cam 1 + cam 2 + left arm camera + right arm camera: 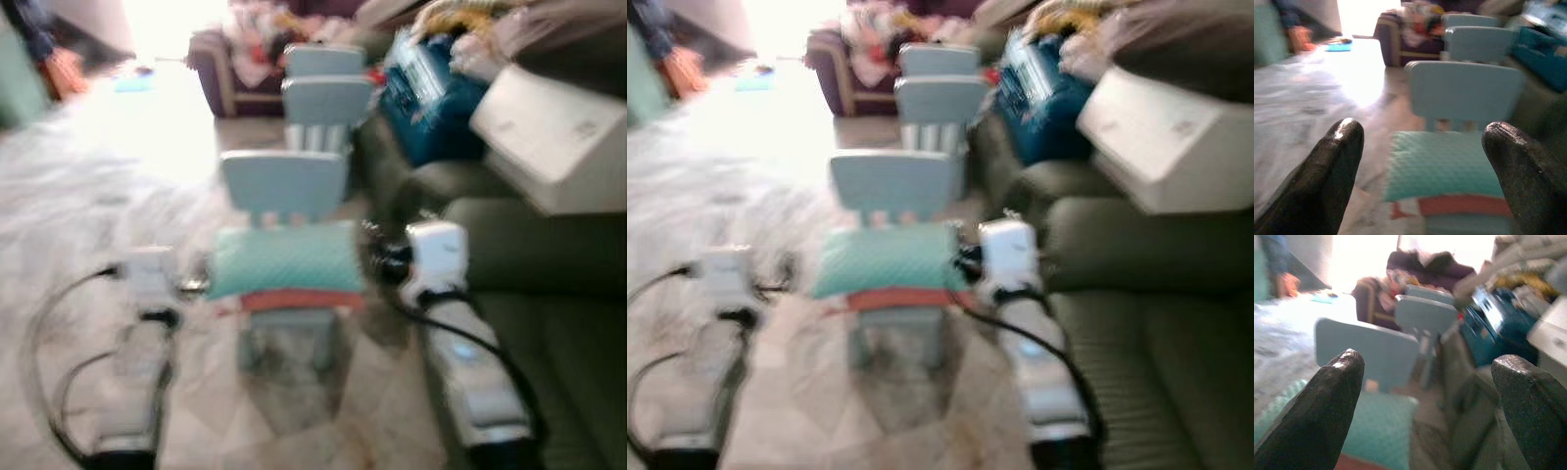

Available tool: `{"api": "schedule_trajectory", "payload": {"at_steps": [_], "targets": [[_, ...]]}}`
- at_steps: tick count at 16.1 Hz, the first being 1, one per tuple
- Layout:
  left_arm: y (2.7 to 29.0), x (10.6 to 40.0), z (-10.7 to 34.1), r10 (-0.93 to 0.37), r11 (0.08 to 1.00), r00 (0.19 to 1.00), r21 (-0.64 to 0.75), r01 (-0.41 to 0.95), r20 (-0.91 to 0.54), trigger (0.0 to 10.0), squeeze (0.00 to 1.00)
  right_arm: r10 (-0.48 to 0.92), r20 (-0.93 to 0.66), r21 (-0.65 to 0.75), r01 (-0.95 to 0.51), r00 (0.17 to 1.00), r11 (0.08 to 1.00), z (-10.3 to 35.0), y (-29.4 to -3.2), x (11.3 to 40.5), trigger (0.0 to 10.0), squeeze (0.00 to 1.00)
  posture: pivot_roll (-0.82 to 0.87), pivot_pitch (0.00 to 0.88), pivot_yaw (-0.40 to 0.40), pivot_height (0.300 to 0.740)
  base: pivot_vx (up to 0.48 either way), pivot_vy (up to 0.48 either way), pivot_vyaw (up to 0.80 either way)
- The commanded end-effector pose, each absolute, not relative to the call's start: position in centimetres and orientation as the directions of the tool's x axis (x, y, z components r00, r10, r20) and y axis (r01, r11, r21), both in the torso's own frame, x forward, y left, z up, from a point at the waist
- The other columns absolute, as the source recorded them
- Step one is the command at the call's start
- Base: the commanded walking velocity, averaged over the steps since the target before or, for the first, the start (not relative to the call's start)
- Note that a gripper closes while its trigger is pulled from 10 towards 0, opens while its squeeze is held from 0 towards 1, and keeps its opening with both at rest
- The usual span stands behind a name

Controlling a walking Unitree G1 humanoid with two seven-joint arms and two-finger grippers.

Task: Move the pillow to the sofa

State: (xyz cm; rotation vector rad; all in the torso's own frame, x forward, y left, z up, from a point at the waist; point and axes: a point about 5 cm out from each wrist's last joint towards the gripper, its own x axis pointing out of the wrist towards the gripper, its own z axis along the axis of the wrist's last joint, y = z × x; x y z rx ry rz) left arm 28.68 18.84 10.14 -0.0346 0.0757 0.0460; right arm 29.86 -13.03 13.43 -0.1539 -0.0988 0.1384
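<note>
On small blue chair, quilted teal pillow

we saw the teal pillow lying on a small pale blue chair, its top and front edge uncovered. the chair's backrest rose just behind it, closing off that side. open floor lay to the left. on the right the olive sofa stood near the chair, leaving a narrow gap between them. a white box and a blue crate crowded the sofa's far end; the near seat was bare.
</note>
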Motion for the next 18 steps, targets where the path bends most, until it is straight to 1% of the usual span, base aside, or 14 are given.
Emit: {"api": "schedule_trajectory", "payload": {"at_steps": [1, 2, 5, 7, 8, 10, 13, 14, 15, 16, 18], "targets": [[19.4, 28.8, 10.8, 0.045, 0.999, 0.998, -0.003, -0.045, -0.046, 10.0, 0.00, 0.152, 0.118, -0.149, -0.134, 0.981, 0.980, 14.1, -12.7, 30.0, 10.0, 0.00, -0.02, 0.061, -0.042, 0.740, 0.000, 0.000, 0.00], [19.3, 28.8, 10.8, 0.040, 0.999, 0.998, 0.016, -0.039, -0.043, 10.0, 0.00, 0.152, 0.118, -0.149, -0.134, 0.981, 0.980, 14.1, -12.6, 29.9, 10.0, 0.00, -0.02, 0.061, -0.041, 0.740, 0.000, 0.000, 0.00], [19.6, 28.7, 10.7, 0.066, 0.998, 0.997, -0.016, -0.067, -0.045, 10.0, 0.00, 0.153, 0.119, -0.147, -0.135, 0.981, 0.980, 14.1, -12.6, 30.0, 10.0, 0.00, -0.02, 0.057, -0.040, 0.740, 0.000, 0.000, 0.00], [20.2, 28.8, 10.5, 0.115, 0.991, 0.991, -0.060, -0.119, -0.069, 10.0, 0.00, 0.154, 0.121, -0.147, -0.136, 0.981, 0.980, 14.2, -12.6, 30.0, 10.0, 0.00, -0.02, 0.054, -0.041, 0.740, 0.000, 0.000, 0.00], [20.3, 28.8, 10.2, 0.138, 0.987, 0.984, -0.065, -0.146, -0.112, 10.0, 0.00, 0.155, 0.123, -0.148, -0.136, 0.980, 0.980, 14.2, -12.6, 30.1, 10.0, 0.00, -0.02, 0.053, -0.041, 0.740, 0.000, 0.000, 0.00], [20.1, 28.9, 10.1, 0.113, 0.988, 0.985, -0.088, -0.125, -0.132, 10.0, 0.00, 0.156, 0.123, -0.149, -0.137, 0.980, 0.979, 14.2, -12.5, 30.1, 10.0, 0.00, -0.02, 0.051, -0.041, 0.740, 0.000, 0.000, 0.00], [19.7, 29.0, 10.7, 0.031, 0.995, 0.997, -0.089, -0.037, -0.068, 10.0, 0.00, 0.161, 0.128, -0.149, -0.141, 0.979, 0.979, 14.4, -12.4, 30.4, 10.0, 0.00, -0.01, 0.047, -0.043, 0.740, 0.000, 0.000, 0.00], [19.7, 29.0, 10.7, 0.027, 0.995, 0.997, -0.094, -0.034, -0.067, 10.0, 0.00, 0.161, 0.128, -0.149, -0.142, 0.979, 0.979, 14.4, -12.4, 30.4, 10.0, 0.00, -0.01, 0.047, -0.043, 0.740, 0.000, 0.000, 0.00], [19.9, 29.4, 11.5, 0.022, 0.995, 1.000, -0.093, -0.023, -0.008, 10.0, 0.00, 0.162, 0.133, -0.150, -0.142, 0.978, 0.978, 14.6, -12.4, 30.6, 10.0, 0.00, -0.01, 0.047, -0.045, 0.740, 0.000, 0.000, 0.00], [20.2, 29.5, 11.5, 0.036, 0.996, 0.999, -0.077, -0.037, -0.013, 10.0, 0.00, 0.162, 0.134, -0.149, -0.141, 0.978, 0.979, 14.6, -12.4, 30.6, 10.0, 0.00, -0.01, 0.046, -0.046, 0.740, 0.000, 0.000, 0.00], [20.5, 29.8, 11.6, 0.057, 0.993, 0.998, -0.106, -0.058, -0.008, 10.0, 0.00, 0.162, 0.135, -0.149, -0.142, 0.977, 0.979, 14.6, -12.4, 30.7, 10.0, 0.00, -0.01, 0.041, -0.046, 0.740, 0.000, 0.000, 0.00]]}}
